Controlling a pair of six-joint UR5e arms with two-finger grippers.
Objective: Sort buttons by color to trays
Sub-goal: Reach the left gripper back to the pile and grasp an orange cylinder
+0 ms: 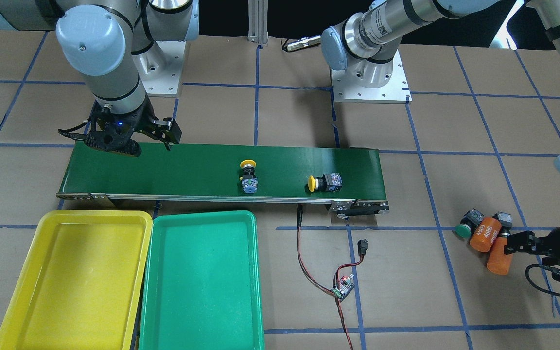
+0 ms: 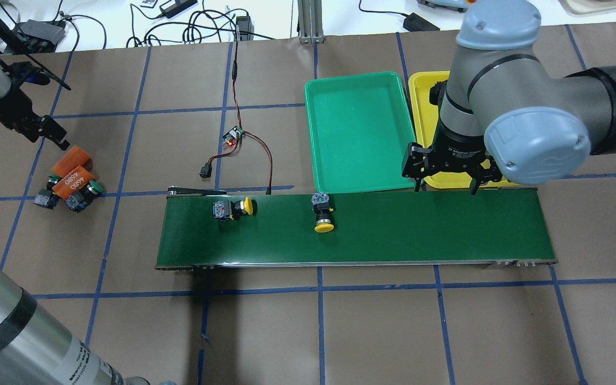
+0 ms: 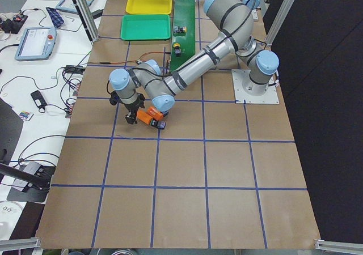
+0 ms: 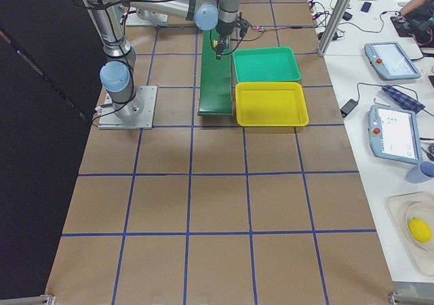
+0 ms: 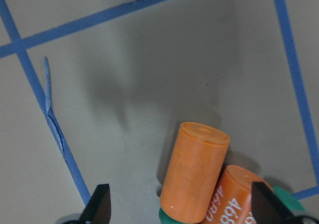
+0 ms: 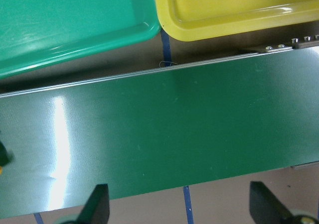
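Note:
Two yellow buttons lie on the belt: one near the middle (image 1: 248,176) (image 2: 323,215), one on its side toward the left arm's end (image 1: 323,182) (image 2: 232,208). Two green buttons (image 1: 464,227) (image 2: 81,197) lie off the belt among orange cylinders. Two green caps show in the left wrist view. My left gripper (image 1: 513,244) (image 2: 54,136) (image 5: 182,206) is open and empty over that cluster. My right gripper (image 1: 149,146) (image 2: 444,188) (image 6: 179,209) is open and empty above the belt's other end. The yellow tray (image 1: 76,291) (image 2: 424,99) (image 6: 239,15) and the green tray (image 1: 202,282) (image 2: 359,128) (image 6: 75,25) sit side by side, both empty.
The long dark-green conveyor belt (image 1: 187,167) (image 2: 420,230) (image 6: 174,134) runs across the table. Two orange cylinders marked 4680 (image 1: 486,234) (image 2: 72,179) (image 5: 194,171) lie against the green buttons. A small circuit board with red and black wires (image 1: 343,287) (image 2: 233,136) lies near the green tray.

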